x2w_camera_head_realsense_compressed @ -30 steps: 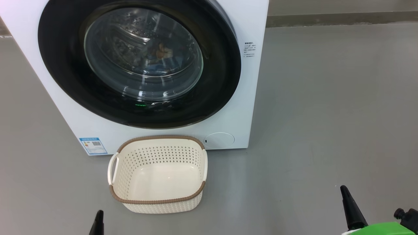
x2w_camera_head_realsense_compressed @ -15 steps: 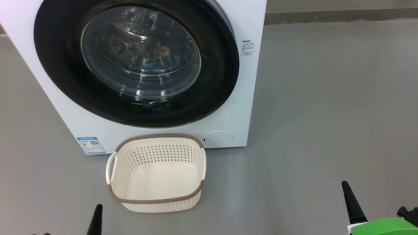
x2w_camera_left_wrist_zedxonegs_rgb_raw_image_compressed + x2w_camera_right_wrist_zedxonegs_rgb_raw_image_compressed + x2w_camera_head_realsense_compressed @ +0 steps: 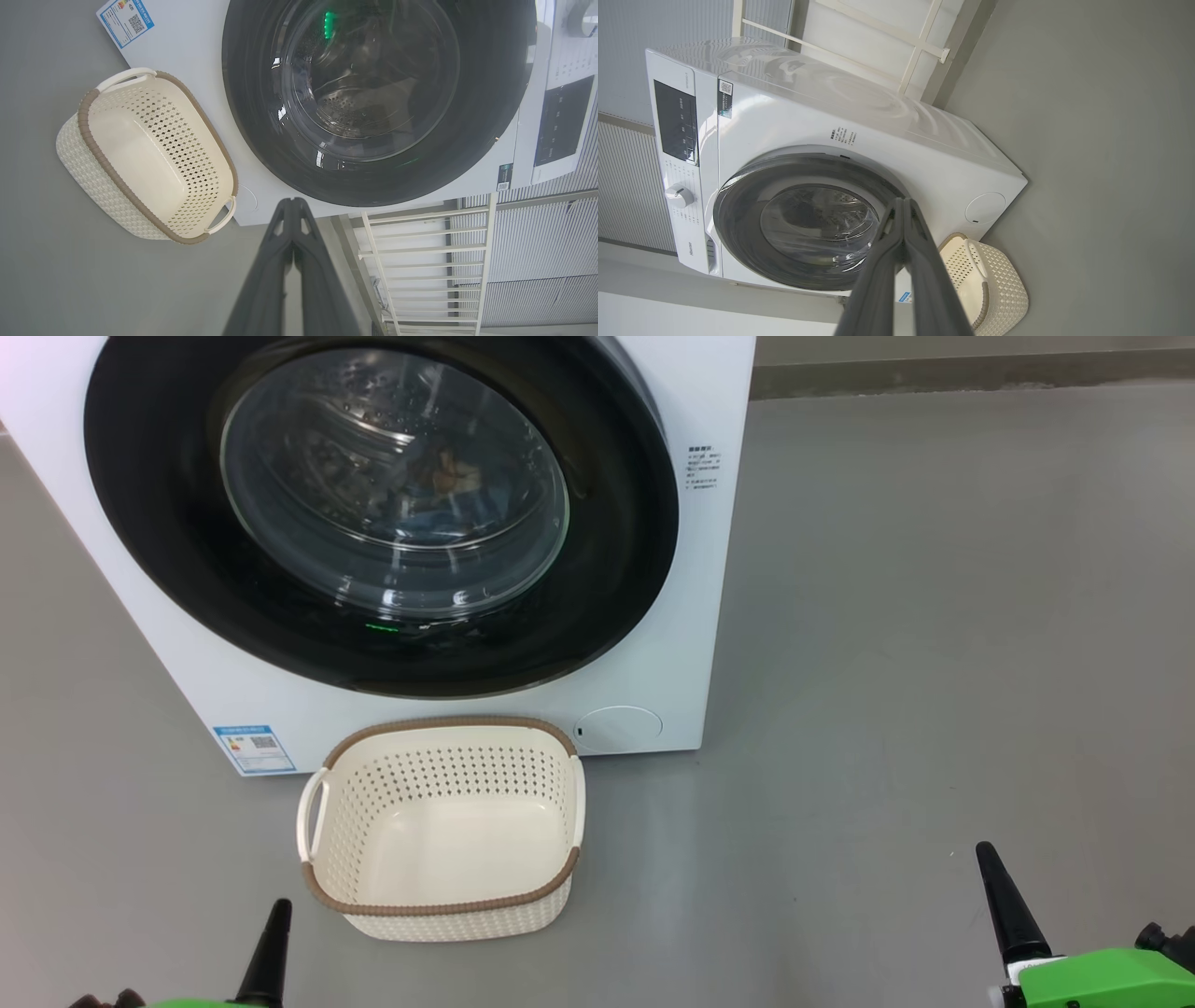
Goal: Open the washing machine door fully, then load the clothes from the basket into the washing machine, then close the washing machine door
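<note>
The head camera looks down from up high at the front of the washing machine (image 3: 719,616) and the basket (image 3: 439,907) on the floor (image 3: 934,616). It is close, so the machine's top is cut off. The left wrist camera looks along the left end effector (image 3: 292,201), tipped sideways. The right wrist camera looks along the right end effector (image 3: 903,200) from farther back, tipped the other way. All three see the washing machine door (image 3: 373,504) and the basket.

The washing machine (image 3: 924,154) carried the brand name Hisense (image 3: 692,248) in small grey letters on its white control strip. A blue label sticker (image 3: 254,749) with a QR code sat at its lower front corner and a block of small dark print (image 3: 705,467) stood on its front face, both too small to read. Another QR sticker (image 3: 725,87) sat beside the dark display panel (image 3: 676,121).
</note>
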Motion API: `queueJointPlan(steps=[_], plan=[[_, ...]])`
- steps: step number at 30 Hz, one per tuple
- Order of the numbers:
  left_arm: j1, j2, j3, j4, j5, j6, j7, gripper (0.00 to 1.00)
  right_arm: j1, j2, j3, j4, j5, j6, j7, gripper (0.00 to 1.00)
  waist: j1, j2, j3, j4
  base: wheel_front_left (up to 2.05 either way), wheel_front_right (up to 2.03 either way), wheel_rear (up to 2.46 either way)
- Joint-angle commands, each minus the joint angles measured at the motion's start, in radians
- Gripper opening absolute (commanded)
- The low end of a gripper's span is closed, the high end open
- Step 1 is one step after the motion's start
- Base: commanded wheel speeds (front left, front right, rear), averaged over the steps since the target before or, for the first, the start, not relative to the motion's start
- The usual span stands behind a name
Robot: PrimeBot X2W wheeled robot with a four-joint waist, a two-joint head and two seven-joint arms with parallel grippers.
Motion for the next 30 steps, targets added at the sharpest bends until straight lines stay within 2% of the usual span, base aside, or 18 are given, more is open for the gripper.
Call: queueJointPlan(steps=[1, 27, 30], plan=[[-0.052, 0.021, 0.032, -0.019, -0.031, -0.008, 0.008, 0.0, -0.05, -0.002, 0.012, -0.021, 0.036, -0.004, 0.009, 0.0, 0.0, 0.0, 0.001, -0.001, 0.0, 0.0, 0.0], [-0.109, 0.026, 0.067, -0.013, -0.287, -0.014, 0.085, 0.0, -0.099, 0.011, -0.003, -0.003, 0.331, -0.006, 0.086, 0.0, 0.0, 0.0, 0.016, -0.014, 0.0, 0.0, 0.0], [-0.111, 0.026, 0.068, -0.013, -0.294, -0.014, 0.087, 0.0, -0.1, 0.011, -0.003, -0.003, 0.339, -0.006, 0.088, 0.0, 0.0, 0.0, 0.016, -0.014, 0.0, 0.0, 0.0]])
